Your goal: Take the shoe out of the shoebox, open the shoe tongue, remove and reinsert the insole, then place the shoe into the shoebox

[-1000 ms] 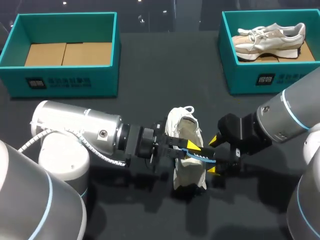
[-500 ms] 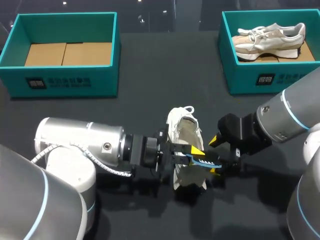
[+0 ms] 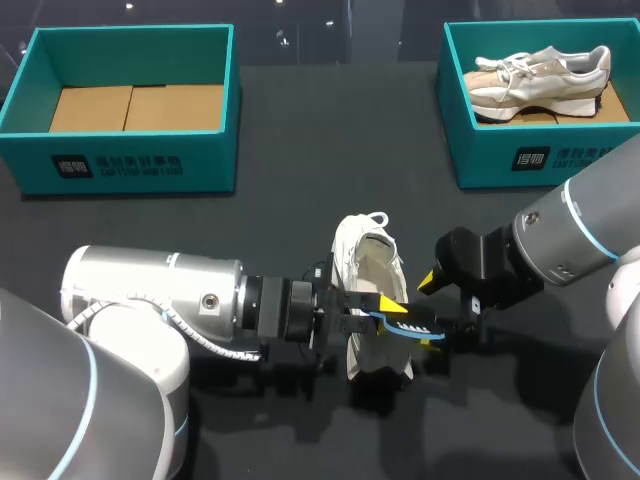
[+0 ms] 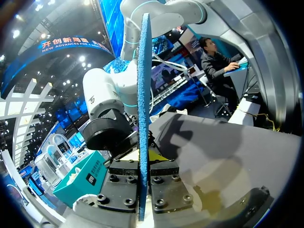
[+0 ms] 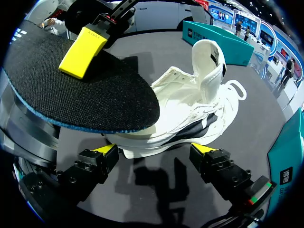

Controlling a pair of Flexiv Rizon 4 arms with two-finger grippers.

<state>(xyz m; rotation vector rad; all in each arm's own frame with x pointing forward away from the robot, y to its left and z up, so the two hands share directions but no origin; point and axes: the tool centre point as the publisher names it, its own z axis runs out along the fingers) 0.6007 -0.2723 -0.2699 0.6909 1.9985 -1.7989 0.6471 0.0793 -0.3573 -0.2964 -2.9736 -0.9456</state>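
A white shoe (image 3: 368, 290) lies on the dark table in the middle, its tongue pulled up and its opening facing the right arm. My left gripper (image 3: 385, 305) comes in from the left across the shoe and is shut on the insole (image 3: 410, 325), black on top with a blue edge. In the left wrist view the insole (image 4: 143, 85) stands edge-on, clamped in that gripper (image 4: 144, 166). My right gripper (image 5: 156, 154) stands open just short of the shoe (image 5: 194, 109), with the insole (image 5: 80, 95) hovering above one of its fingers.
A teal shoebox (image 3: 130, 160) at the back left holds only its cardboard floor. A second teal shoebox (image 3: 500, 165) at the back right holds a beige shoe (image 3: 540, 72). Dark table lies bare between the boxes.
My left arm has shifted the insole a little to the right and toward the front. The right arm and the shoe have stayed put.
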